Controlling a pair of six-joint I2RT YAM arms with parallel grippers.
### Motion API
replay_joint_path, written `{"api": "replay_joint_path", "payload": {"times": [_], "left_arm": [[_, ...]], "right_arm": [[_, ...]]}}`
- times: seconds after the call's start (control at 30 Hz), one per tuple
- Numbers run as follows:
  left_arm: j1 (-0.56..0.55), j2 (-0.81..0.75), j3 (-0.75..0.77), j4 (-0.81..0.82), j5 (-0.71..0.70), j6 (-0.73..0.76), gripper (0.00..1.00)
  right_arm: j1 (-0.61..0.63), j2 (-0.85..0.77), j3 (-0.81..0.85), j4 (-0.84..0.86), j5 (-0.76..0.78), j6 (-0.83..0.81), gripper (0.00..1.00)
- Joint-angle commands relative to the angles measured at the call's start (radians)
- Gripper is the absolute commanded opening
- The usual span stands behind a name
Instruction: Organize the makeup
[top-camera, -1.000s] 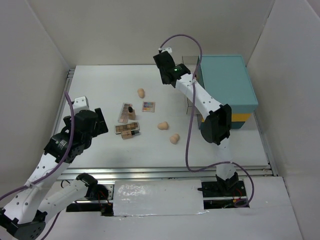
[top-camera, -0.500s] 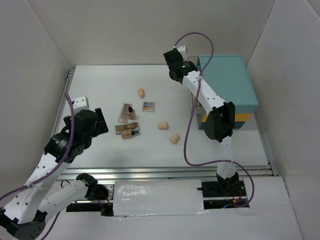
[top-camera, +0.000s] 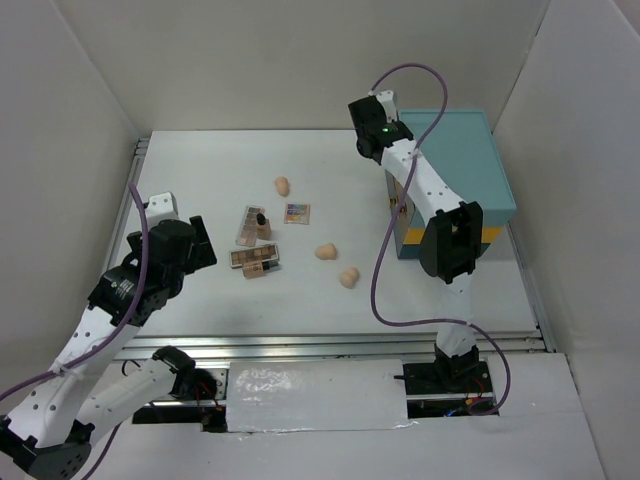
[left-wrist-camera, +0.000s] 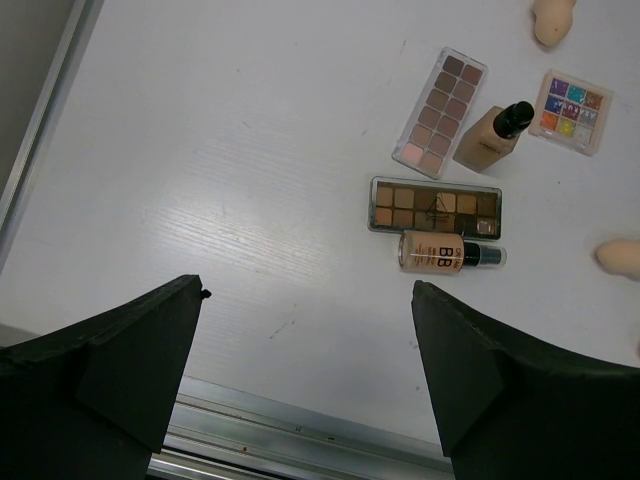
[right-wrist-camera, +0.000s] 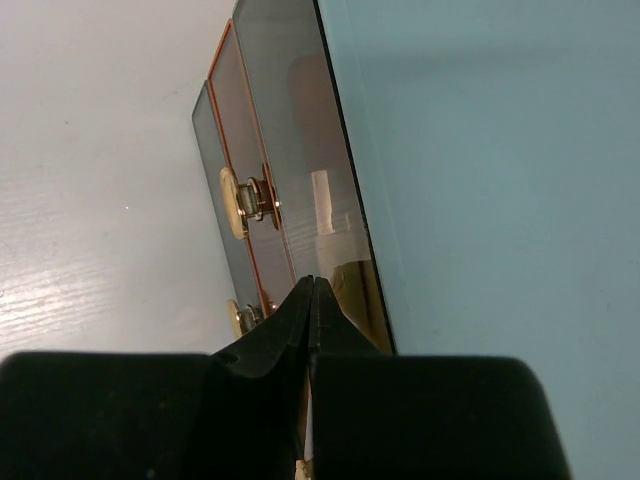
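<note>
Right gripper (right-wrist-camera: 313, 285): fingers pressed together on nothing, with the tips poised at the drawer fronts of the teal case (top-camera: 455, 165).
Left gripper (left-wrist-camera: 305, 330): spread wide and empty, hovering above the table (left-wrist-camera: 200, 150) just short of the makeup.
Makeup (top-camera: 255, 258): all loose on the table, none stowed.
Items: long nude palette (left-wrist-camera: 438, 112) with the foundation bottle (left-wrist-camera: 492, 135) touching it; dark palette (left-wrist-camera: 435, 205) with the BB tube (left-wrist-camera: 450, 253) against its edge; bright small palette (left-wrist-camera: 571, 110); three sponges (top-camera: 325, 252) scattered apart.
Case contents: lid down; tinted drawers (right-wrist-camera: 290, 150) with gold knobs (right-wrist-camera: 245, 200). You cannot tell what lies inside.
Risk, right: closed fingers cannot take a knob. Descend like this and you likely shove the case.
Risk, left: the tube and sponges are rounded, so a glancing finger may roll them away.
</note>
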Motion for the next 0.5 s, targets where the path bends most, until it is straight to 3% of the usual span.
{"api": "replay_joint_path", "payload": {"times": [0.0, 0.13, 0.27, 0.4, 0.47], "left_arm": [[0.005, -0.007, 0.008, 0.025, -0.001, 0.023, 0.99], [0.005, 0.004, 0.011, 0.019, -0.001, 0.019, 0.99], [0.005, 0.004, 0.013, 0.022, 0.002, 0.019, 0.99], [0.005, 0.008, 0.033, 0.029, 0.017, 0.022, 0.99], [0.005, 0.014, 0.054, 0.014, 0.022, -0.009, 0.99]], "right_arm": [[-0.005, -0.093, -0.002, 0.0, 0.033, -0.021, 0.0], [-0.011, -0.143, -0.092, 0.085, 0.044, -0.058, 0.0], [-0.026, -0.106, -0.042, 0.013, 0.048, -0.041, 0.0], [0.007, -0.158, -0.057, 0.002, -0.109, -0.03, 0.0], [0.058, -0.237, -0.077, 0.032, -0.198, -0.035, 0.05]]}}
